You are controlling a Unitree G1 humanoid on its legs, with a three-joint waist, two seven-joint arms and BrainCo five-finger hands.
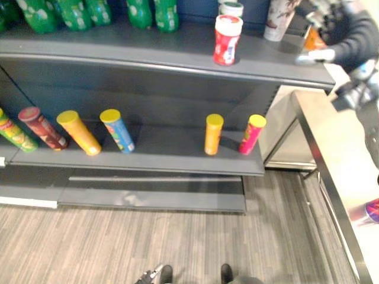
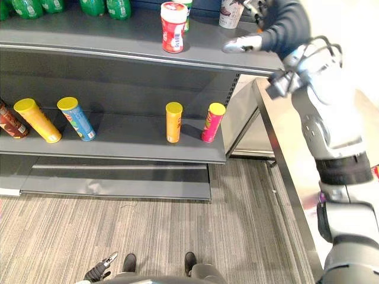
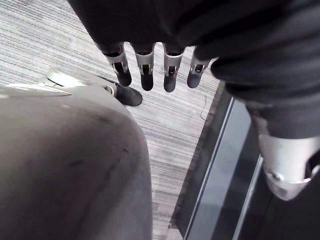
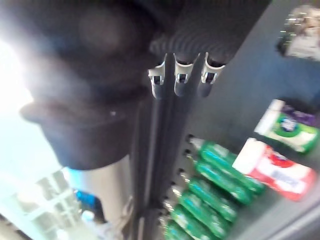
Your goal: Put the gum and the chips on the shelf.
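Right hand (image 2: 247, 42): placed at the right end of the top shelf (image 2: 89, 36); fingers extended, nothing held.
Left hand (image 3: 145, 67): hung low over the floor (image 3: 165, 125); fingers straight, empty.
Gum bottle (image 2: 173, 26): stood upright on the top shelf, at 9 o'clock from the right hand, apart.
Pink chips can (image 2: 213, 122): stood on the middle shelf (image 2: 130, 142), at 7 o'clock.
Nearer hand: right.
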